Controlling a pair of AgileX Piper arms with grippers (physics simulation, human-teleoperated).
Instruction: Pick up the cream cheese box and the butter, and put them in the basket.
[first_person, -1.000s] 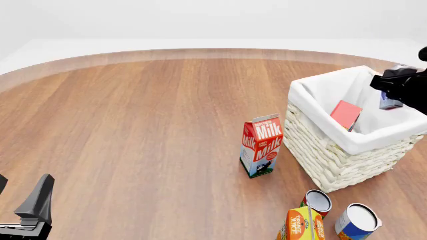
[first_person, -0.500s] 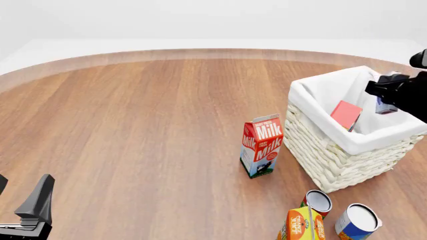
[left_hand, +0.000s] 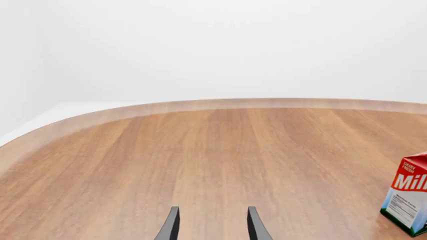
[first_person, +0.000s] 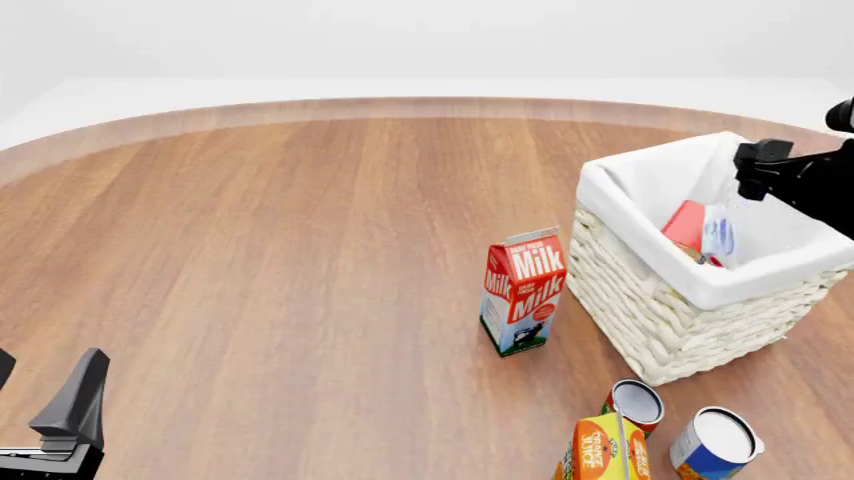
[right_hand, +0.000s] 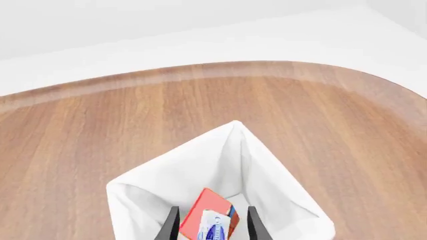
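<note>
White basket (first_person: 667, 320) holds both things: the box (first_person: 718, 237) leans on the butter (first_person: 686, 225), right below the right jaws (right_hand: 210, 227), which are apart and empty. Left jaws (left_hand: 210, 225) are apart too, far off.

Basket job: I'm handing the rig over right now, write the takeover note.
Right end effector: open, empty, above the basket.
Left end effector: open, empty, low at the near left of the table, far from everything.
Butter: inside the basket, leaning on its side.
Cream cheese box: inside the basket too, right by the butter, free of the fingers; whether it has settled is unclear.
Done: both items are in.
Left: probably only confirming the box has come to rest and backing the right arm away. The milk carton and the cans stay out.
</note>
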